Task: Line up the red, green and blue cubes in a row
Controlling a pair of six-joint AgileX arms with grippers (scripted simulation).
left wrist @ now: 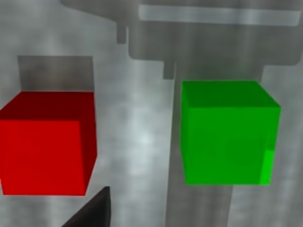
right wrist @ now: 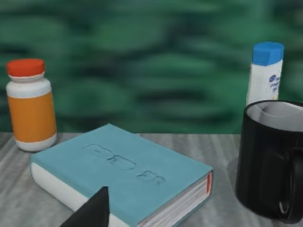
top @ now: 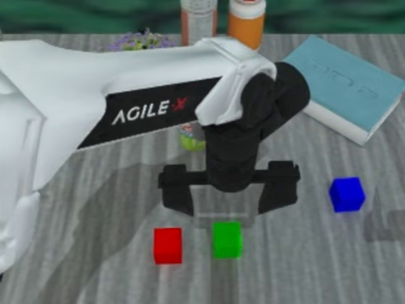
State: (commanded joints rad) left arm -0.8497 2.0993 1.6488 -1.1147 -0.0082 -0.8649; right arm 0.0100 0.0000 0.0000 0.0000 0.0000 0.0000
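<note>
The red cube [top: 168,245] and the green cube [top: 226,239] sit side by side near the table's front edge, a small gap between them. The blue cube [top: 347,194] rests apart at the right, slightly farther back. My left gripper [top: 229,192] hovers open just behind and above the green cube, holding nothing. Its wrist view looks down on the red cube [left wrist: 45,144] and the green cube [left wrist: 227,132], with one dark fingertip [left wrist: 97,210] at the edge. My right gripper [right wrist: 156,221] is outside the top view, parked at the right and open.
A teal book [top: 348,85] lies at the back right. An orange bottle [top: 247,22] and a second container [top: 199,22] stand at the back, beside purple flowers [top: 140,41]. A striped soda can [top: 192,136] peeks from under my left arm. A black mug [right wrist: 272,161] and a blue-capped bottle [right wrist: 265,71] show in the right wrist view.
</note>
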